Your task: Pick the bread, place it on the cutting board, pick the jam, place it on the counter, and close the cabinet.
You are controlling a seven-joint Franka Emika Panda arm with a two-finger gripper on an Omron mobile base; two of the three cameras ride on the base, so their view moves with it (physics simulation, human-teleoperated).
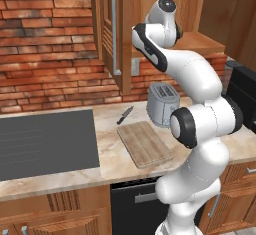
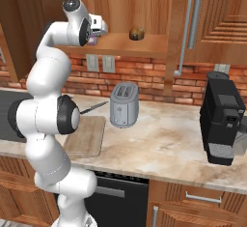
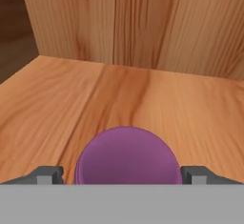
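Note:
The purple jam (image 3: 127, 155) stands on the cabinet's wooden shelf (image 3: 119, 94), right in front of the hand. My gripper (image 3: 121, 174) is open, with one fingertip on each side of the jar and a thin gap on the left. In the right base view the hand (image 2: 98, 32) reaches into the open cabinet (image 2: 144, 45) with the jam (image 2: 92, 40) at it. The bread (image 2: 137, 33) sits on the same shelf, to the right of the hand. The cutting board (image 1: 145, 143) (image 2: 87, 135) lies bare on the counter (image 1: 120, 161) (image 2: 164, 139).
A silver toaster (image 1: 162, 104) (image 2: 124, 104) stands behind the board, with a knife (image 1: 125, 115) beside it. The open cabinet door (image 1: 114, 34) (image 2: 181, 33) swings out over the counter. A black coffee machine (image 2: 223, 120) is at the right and a dark cooktop (image 1: 45, 144) at the left.

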